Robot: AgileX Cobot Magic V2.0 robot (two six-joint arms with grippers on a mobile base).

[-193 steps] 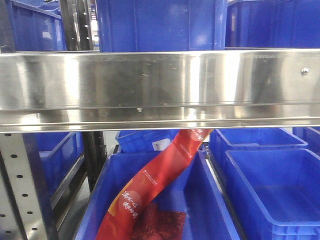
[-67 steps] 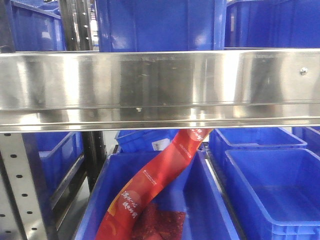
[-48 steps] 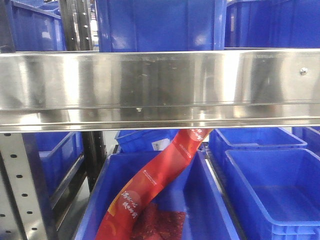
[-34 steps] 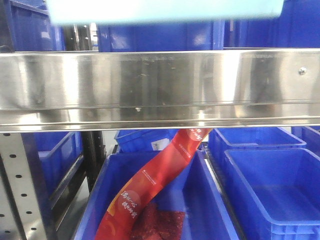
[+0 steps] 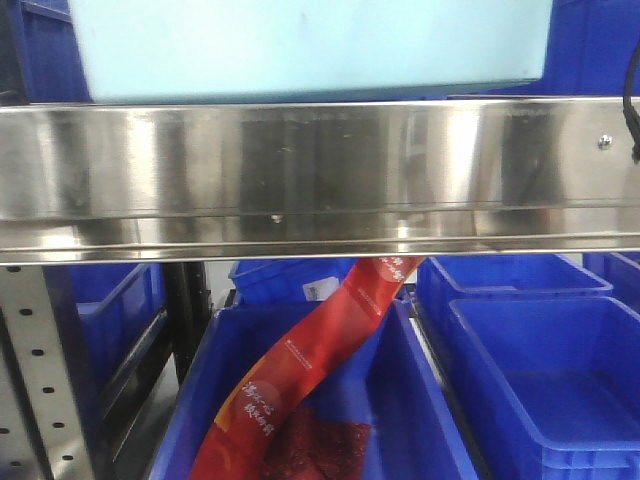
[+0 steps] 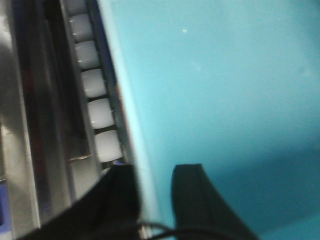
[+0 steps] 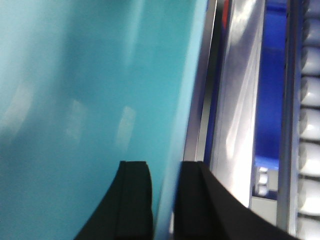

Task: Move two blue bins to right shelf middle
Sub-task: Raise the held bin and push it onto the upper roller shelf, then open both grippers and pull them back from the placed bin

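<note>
One pale light-blue bin (image 5: pixel 310 45) fills the top of the front view, hanging just above and behind the shiny steel front rail (image 5: pixel 320 160) of the right shelf middle. My left gripper (image 6: pixel 155 172) is shut on the bin's left wall (image 6: pixel 225 90), one finger inside and one outside. My right gripper (image 7: pixel 165 170) is shut the same way on the bin's right wall (image 7: pixel 75 100). White rollers (image 6: pixel 95 82) of the shelf track lie just outside the bin on the left, and more rollers (image 7: pixel 310 135) show on the right.
Dark blue bins stand behind the pale one at the upper right (image 5: pixel 590 45). Below the rail, one dark blue bin holds a red packet (image 5: pixel 300 370) and another sits to its right (image 5: pixel 530 380). A grey perforated upright (image 5: pixel 40 370) stands at lower left.
The pale blue bin has come down into the front view from the top edge and now hides the dark blue bins above the rail. The shelf and lower bins have not moved.
</note>
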